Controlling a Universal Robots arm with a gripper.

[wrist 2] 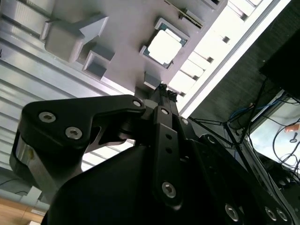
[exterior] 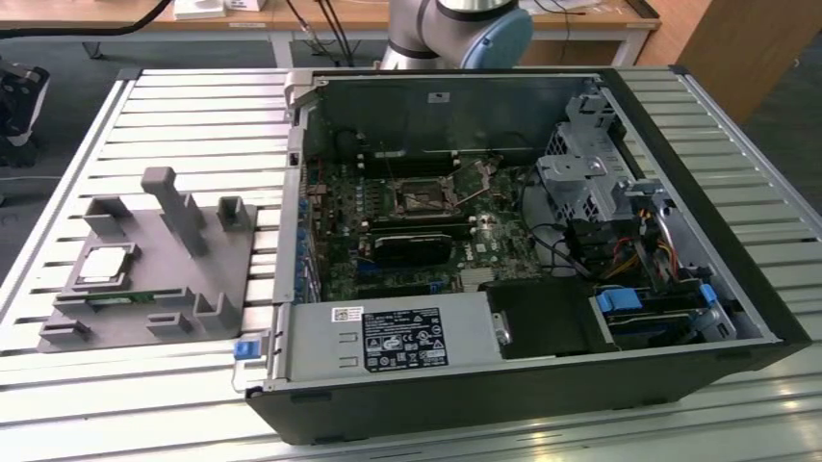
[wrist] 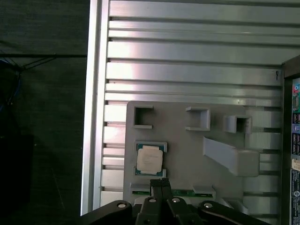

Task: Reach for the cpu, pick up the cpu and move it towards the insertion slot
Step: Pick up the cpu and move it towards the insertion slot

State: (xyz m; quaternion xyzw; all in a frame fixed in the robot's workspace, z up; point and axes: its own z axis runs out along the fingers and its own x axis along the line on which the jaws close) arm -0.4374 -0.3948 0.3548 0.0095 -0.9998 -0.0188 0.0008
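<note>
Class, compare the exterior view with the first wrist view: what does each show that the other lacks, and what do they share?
The exterior view adds the inside of the computer case, with the insertion slot on its green board. The first wrist view adds the gripper, fingers shut, looking down on the cpu, plus dark floor. Both share the cpu lying in the grey holder on the ribbed metal table.

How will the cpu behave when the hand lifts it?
The cpu looks thin, flat and rigid, so it is probably light. Its shiny metal top may be slippery. Seated in the grey holder's recess, it likely won't slide if pushed.
</note>
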